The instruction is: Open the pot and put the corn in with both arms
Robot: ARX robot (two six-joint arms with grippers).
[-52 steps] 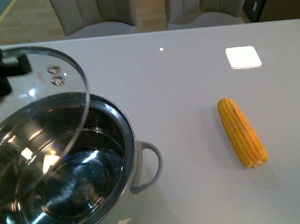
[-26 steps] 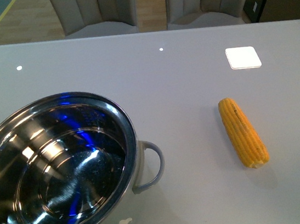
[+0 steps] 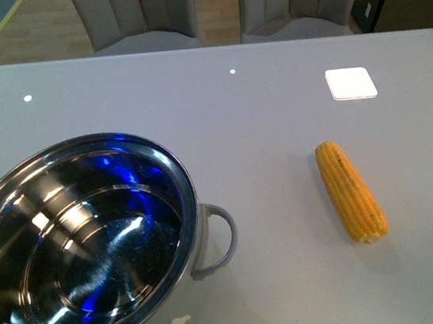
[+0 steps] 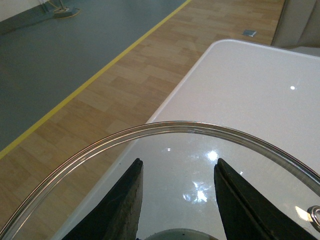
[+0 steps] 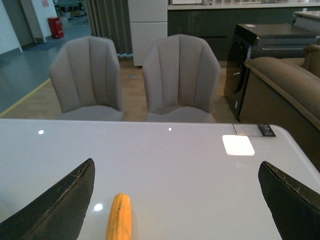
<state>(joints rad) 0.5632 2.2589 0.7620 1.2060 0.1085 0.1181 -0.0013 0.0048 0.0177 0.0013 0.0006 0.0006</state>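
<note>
- Holding what, our left gripper (image 4: 178,165)?
- We grip the glass lid (image 4: 200,129) (off the pot (image 3: 180,175)); right gripper (image 5: 176,165) gapes wide above the table (image 3: 257,109). Corn (image 3: 351,190) lies right of the open pot.

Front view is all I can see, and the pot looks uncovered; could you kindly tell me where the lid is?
Observer: The left pincer holds the glass lid, with the table corner in sight beyond it.
Operator: Thank you. Is the right pincer ready?
Observer: The right pincer is wide open above the table.
Operator: Is it lined up with the corn?
Observer: Roughly; the corn shows within its open span, off-centre.
</note>
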